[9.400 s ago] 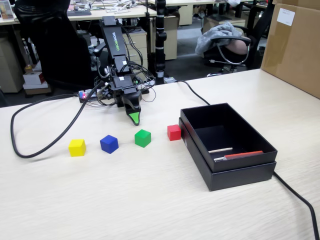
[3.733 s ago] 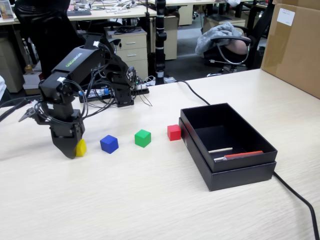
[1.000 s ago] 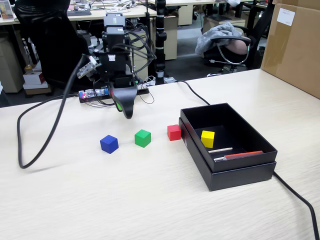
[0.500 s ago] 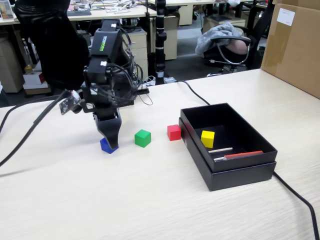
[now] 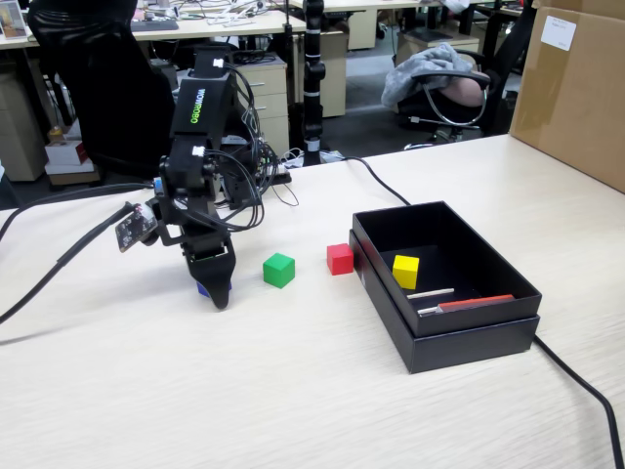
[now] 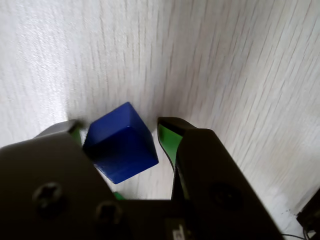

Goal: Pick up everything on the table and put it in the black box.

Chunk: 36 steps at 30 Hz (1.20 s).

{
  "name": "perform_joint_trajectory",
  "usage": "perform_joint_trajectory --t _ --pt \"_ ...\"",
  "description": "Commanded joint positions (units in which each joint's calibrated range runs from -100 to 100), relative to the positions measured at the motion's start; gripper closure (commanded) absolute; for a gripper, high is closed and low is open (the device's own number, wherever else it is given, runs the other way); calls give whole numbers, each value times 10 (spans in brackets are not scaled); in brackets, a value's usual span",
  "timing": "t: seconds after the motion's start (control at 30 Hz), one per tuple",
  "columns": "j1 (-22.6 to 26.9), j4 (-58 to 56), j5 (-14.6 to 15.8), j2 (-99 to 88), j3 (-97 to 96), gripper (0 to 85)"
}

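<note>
Your hand (image 6: 120,127) at left of fixed frame, jaws partly open, straddling blue cube (image 6: 120,142), small gap on right side; arm lettering (image 5: 194,106) reads WOWROBO.

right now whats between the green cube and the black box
The red cube sits between the green cube and the black box, close beside the box's wall, in the fixed view.

Blue cube (image 6: 121,142) between parted fingers (image 6: 168,137)

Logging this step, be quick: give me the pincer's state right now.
Pincer: open, its jaws either side of the blue cube on the table, with a gap at the right jaw in the wrist view; not yet gripped.
</note>
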Motion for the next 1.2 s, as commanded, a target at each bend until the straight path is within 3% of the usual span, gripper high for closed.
perform_joint_trajectory --t 0.0,0.13,0.5,0.6,0.77,1.17 --pt "-5 6 2 -5 36 626" --pt "-7 8 7 -1 54 753" --pt "27 8 28 -176 100 754" --pt "57 7 44 -235 117 754" --pt "155 8 93 -292 147 754" --pt "273 7 167 -211 225 754"
